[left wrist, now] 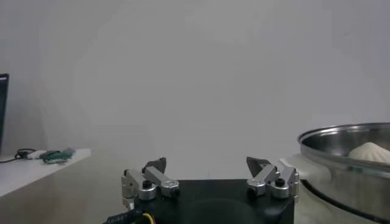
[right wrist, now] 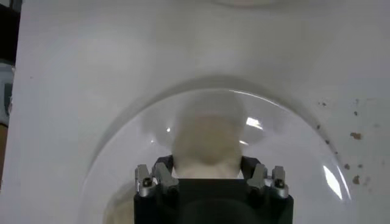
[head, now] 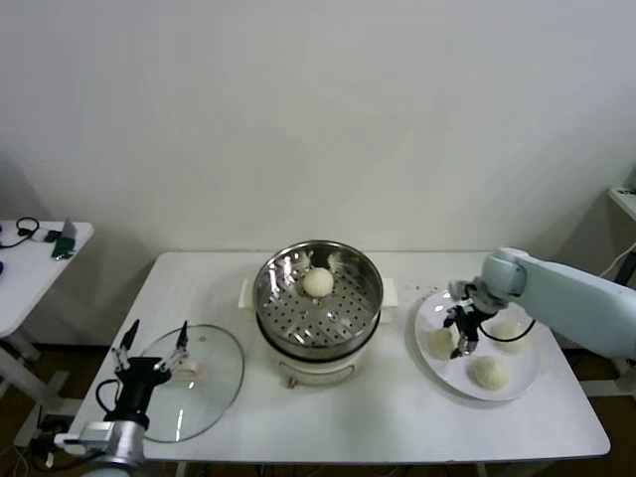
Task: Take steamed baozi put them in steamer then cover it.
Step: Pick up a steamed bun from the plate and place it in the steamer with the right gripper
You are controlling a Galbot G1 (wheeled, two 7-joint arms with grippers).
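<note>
Shiny perforated stainless-steel steamer [head: 318, 298], clear glossy glass cover [head: 194, 383] with thin metal rim, smooth matt doughy baozi [head: 318, 282], glossy white plate [head: 479, 390], matt white table [head: 397, 417]

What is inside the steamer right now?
One baozi sits on the perforated floor of the steamer, toward the back. The floor is otherwise bare; below the perforations nothing shows.
</note>
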